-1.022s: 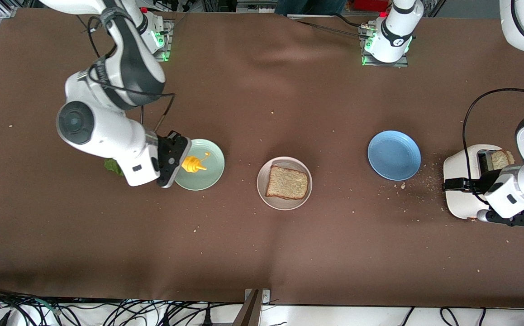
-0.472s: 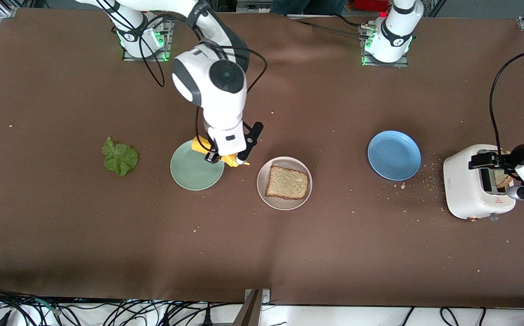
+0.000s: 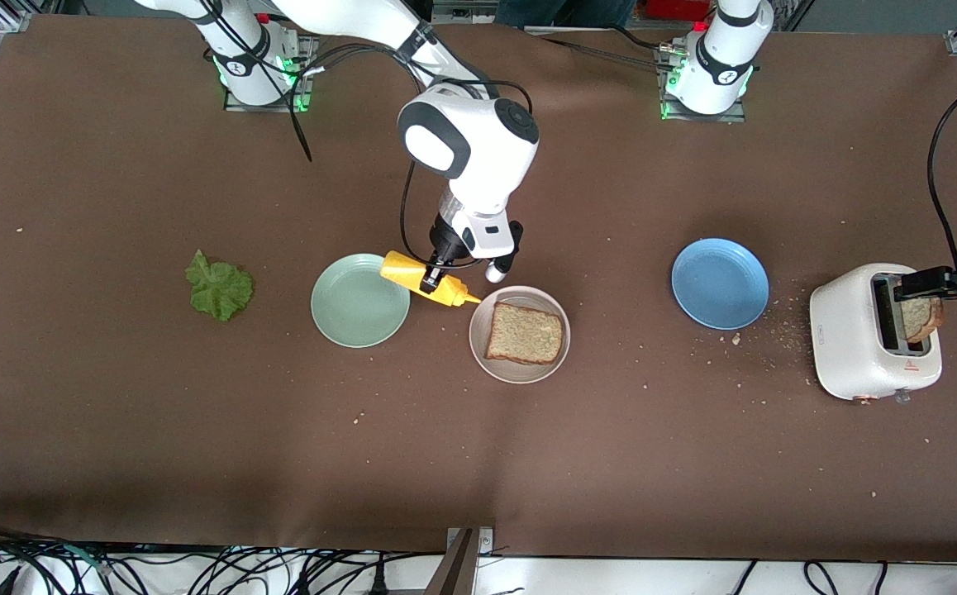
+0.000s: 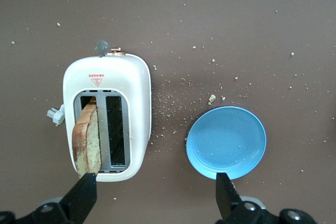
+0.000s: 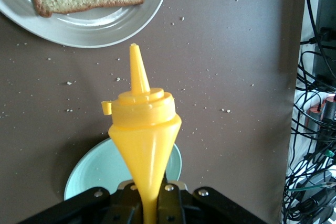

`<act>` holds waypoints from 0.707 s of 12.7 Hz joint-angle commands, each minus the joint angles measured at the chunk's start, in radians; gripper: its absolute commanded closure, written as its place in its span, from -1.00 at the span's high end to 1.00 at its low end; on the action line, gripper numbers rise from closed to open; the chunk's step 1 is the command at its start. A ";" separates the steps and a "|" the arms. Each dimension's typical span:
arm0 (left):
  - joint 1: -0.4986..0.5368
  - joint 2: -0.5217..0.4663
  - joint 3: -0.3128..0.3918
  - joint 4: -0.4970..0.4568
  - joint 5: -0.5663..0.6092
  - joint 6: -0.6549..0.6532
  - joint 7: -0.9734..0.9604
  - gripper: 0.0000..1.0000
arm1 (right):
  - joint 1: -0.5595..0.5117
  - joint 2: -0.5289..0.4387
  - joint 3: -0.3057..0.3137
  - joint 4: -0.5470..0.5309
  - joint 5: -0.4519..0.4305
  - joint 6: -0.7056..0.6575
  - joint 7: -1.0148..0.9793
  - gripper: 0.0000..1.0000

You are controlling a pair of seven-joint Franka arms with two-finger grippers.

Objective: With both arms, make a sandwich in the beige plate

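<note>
Lettuce leaf (image 3: 219, 286) untouched on the worktop (image 3: 478, 463). Swung across mint-green plate (image 3: 360, 300): right gripper (image 3: 433, 279), clenched on yellow sauce bottle (image 3: 408, 270), nozzle now beside beige plate (image 3: 520, 376) (one bread slice (image 3: 526, 333) in it). Over toaster (image 3: 859, 347): left gripper (image 4: 155, 182), spread wide, second slice (image 4: 86, 140) not yet pulled.

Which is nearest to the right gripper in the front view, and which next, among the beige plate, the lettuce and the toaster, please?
From the right gripper, shut on the yellow bottle:
1. Beige plate, just beside the bottle's tip, holding a bread slice.
2. Lettuce, toward the right arm's end.
3. Toaster, at the left arm's end.
</note>
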 commanded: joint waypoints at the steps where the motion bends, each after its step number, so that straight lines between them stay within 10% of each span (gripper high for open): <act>1: 0.022 -0.027 -0.009 -0.025 0.037 0.005 0.020 1.00 | 0.010 0.025 -0.016 0.046 -0.031 -0.017 0.031 -1.00; 4: 0.031 -0.020 -0.011 -0.027 0.077 0.020 0.021 1.00 | -0.001 0.006 -0.012 0.069 -0.002 -0.028 0.014 -1.00; 9: 0.059 0.004 -0.009 -0.119 0.143 0.146 0.084 1.00 | -0.105 -0.093 -0.017 0.071 0.325 -0.028 -0.242 -1.00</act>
